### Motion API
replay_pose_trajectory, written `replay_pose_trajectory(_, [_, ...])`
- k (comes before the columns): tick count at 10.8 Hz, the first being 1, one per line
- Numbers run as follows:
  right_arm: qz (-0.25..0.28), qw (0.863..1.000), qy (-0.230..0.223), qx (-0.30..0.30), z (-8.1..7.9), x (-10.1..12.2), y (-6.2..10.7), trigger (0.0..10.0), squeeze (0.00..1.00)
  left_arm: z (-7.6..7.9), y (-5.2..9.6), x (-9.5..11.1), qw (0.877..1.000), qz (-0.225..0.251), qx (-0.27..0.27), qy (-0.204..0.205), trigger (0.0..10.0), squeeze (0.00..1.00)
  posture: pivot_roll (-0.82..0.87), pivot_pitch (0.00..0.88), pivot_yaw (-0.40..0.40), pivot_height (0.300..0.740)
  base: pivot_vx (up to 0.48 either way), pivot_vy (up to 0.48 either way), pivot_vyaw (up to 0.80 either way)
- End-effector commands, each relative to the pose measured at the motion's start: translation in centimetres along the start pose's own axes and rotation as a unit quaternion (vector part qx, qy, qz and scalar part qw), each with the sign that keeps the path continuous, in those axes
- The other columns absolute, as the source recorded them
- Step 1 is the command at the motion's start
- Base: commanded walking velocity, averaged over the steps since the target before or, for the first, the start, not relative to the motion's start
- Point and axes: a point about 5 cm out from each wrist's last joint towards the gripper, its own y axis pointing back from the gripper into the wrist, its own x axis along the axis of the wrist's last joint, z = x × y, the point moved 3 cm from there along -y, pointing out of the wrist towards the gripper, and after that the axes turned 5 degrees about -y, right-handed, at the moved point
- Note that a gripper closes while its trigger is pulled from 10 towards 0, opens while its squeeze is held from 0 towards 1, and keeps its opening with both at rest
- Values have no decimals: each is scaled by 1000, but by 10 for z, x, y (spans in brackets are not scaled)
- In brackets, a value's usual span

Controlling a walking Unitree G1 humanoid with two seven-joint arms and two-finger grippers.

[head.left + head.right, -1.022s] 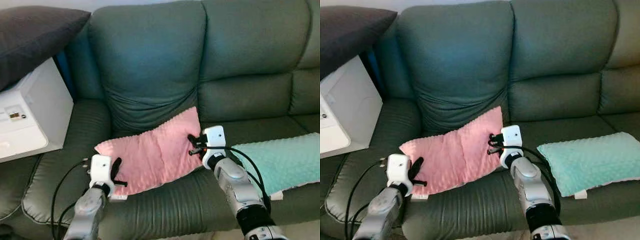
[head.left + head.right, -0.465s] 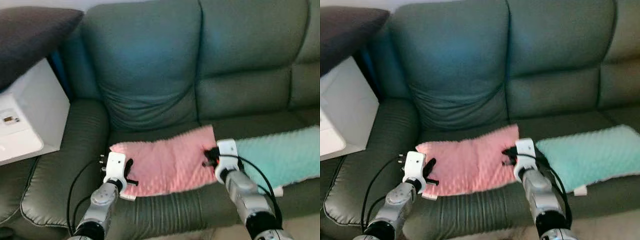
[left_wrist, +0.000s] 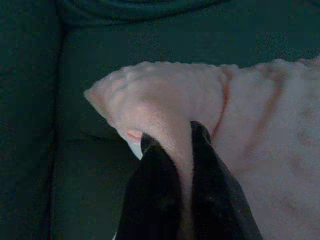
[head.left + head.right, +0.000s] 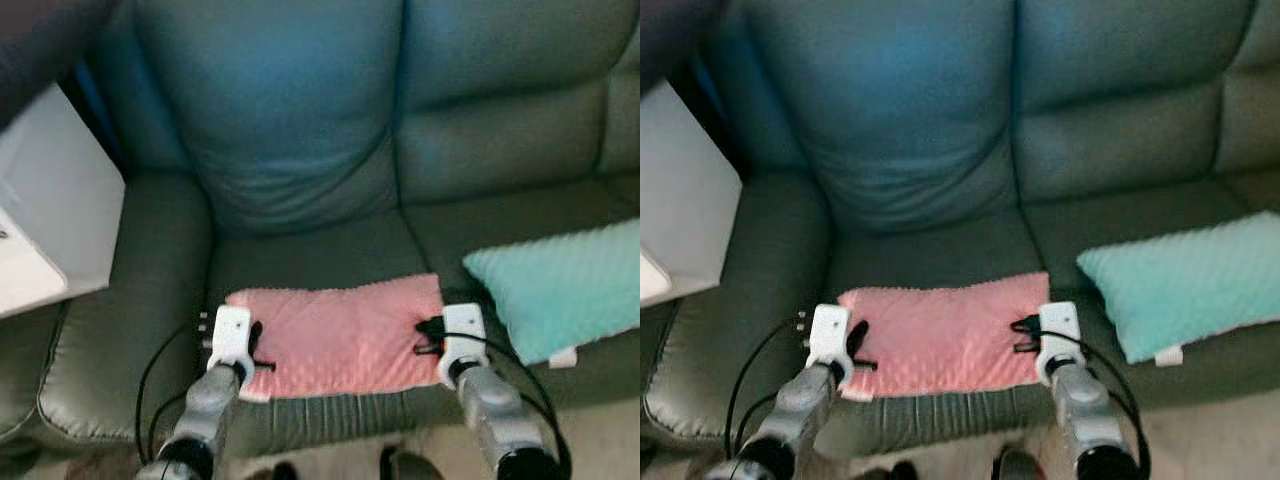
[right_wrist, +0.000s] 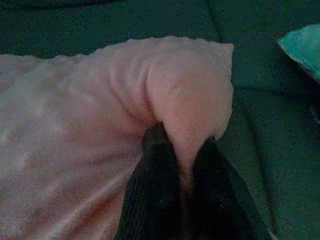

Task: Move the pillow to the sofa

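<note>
Pinching the left edge of the pink pillow [image 4: 340,335], the left gripper [image 4: 252,345] is sitting low at the near left of the seat; in the left wrist view its two black fingers [image 3: 155,200] are pressed onto a raised fold of pink fabric near the pillow's corner. The right gripper [image 4: 428,337] is gripping the opposite, right edge in the same manner, and the right wrist view is showing its fingers [image 5: 160,195] squeezing a bulging fold of the pillow between them. The pillow is lying flat across the front of the green sofa [image 4: 300,150], on the seat cushion, spread between the two grippers with its near edge close to the front lip of the seat. Black cables are looping from both wrists down along the silver arms.

Just right of the right gripper, a teal pillow [image 4: 560,290] is lying on the neighbouring seat cushion, its near left corner close to the pink pillow but not touching it. At the far left, a white box-shaped unit [image 4: 45,235] is standing against the sofa's left armrest, well apart from the pink pillow. The sofa backrest is rising behind the pillow, with creased upholstery directly beyond it. Two dark shapes are showing at the near edge below the sofa front; what they are cannot be told.
</note>
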Motion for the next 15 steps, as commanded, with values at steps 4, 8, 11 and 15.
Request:
replay_pose_trajectory(4, [70,996,33,-37,19,52,-14,10000,0,-13,-10,22,997,23,53,41,10000,0,-287,324,147,740,0,0,0])
replay_pose_trajectory(8, [78,996,25,-25,17,56,-17,10000,1000,-16,-17,40,995,39,78,54,10000,345,-286,337,159,740,0,0,0])
replay_pose_trajectory(11, [81,996,25,-28,19,58,-18,10000,1000,-21,-15,38,993,34,105,32,10000,1000,-281,339,162,740,0,0,0])
replay_pose_trajectory(15, [86,995,31,-33,21,60,-18,10000,1000,-23,-10,23,991,12,130,27,10000,1000,-282,336,163,740,0,0,0])
